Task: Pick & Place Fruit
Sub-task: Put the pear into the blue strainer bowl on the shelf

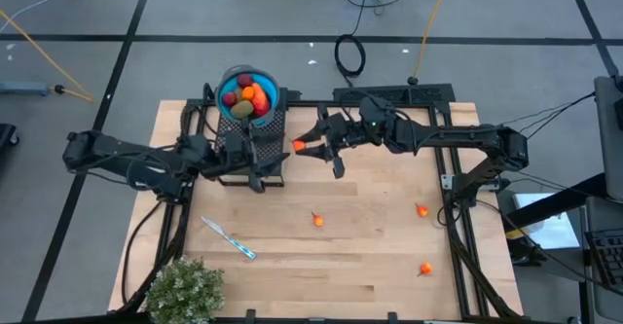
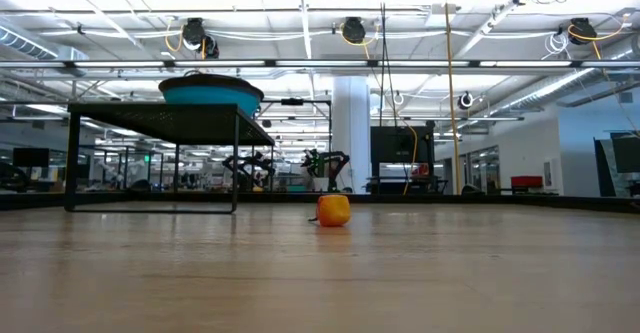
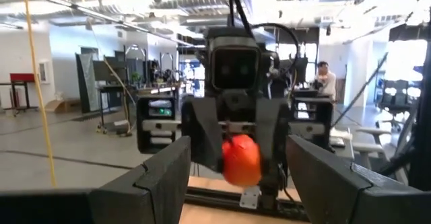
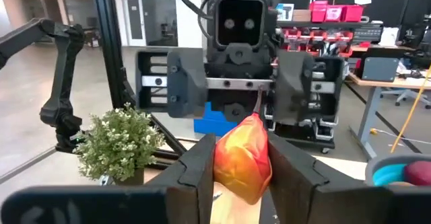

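The right gripper (image 1: 310, 146) has its jaws pinched on a red-orange fruit piece (image 4: 244, 158), held up in the air facing the left gripper (image 1: 275, 155), whose jaws hang wide open and empty, so my guess is a hand-off or a carry toward the blue bowl (image 1: 249, 94) on its little black stand. That piece looks glossy and blotchy, orange going to red. The bowl's already got a heap of fruit, and three tiny orange ones (image 1: 318, 220) sit loose on the table (image 1: 370, 266).
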Robot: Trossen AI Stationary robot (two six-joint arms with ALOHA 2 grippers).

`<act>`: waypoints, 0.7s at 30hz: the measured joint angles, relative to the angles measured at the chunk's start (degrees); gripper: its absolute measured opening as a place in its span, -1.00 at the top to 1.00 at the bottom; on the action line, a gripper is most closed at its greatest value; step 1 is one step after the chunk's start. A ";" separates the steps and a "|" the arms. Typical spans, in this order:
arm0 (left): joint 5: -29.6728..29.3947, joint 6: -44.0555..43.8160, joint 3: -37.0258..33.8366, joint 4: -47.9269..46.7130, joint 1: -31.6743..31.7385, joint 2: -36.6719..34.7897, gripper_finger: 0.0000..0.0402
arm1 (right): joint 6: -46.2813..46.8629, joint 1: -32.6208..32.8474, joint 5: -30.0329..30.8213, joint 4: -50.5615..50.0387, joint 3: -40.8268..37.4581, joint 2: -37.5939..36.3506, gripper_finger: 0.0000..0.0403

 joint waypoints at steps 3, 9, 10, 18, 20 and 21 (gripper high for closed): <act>0.04 -1.33 0.02 1.89 0.53 1.01 -0.21 | 0.01 0.02 -0.09 -0.05 0.00 0.00 0.48; 0.11 -0.45 4.05 -0.91 0.93 4.93 -0.21 | -0.33 0.00 -0.20 -0.63 0.00 0.00 0.49; 0.19 0.27 5.05 -1.30 1.06 5.62 -0.21 | -0.35 0.00 -0.17 -0.54 0.00 0.00 0.49; 0.17 0.40 8.90 -5.11 1.71 7.28 -0.21 | -0.39 -0.02 -0.17 -1.33 0.00 0.00 0.49; 0.17 -0.13 8.90 -5.63 1.71 7.08 -0.21 | -0.39 -0.04 -0.18 -1.27 0.00 0.00 0.50; 0.17 -0.45 8.90 -6.31 1.71 6.73 -0.21 | -0.39 -0.04 -0.19 -1.26 0.00 0.00 0.50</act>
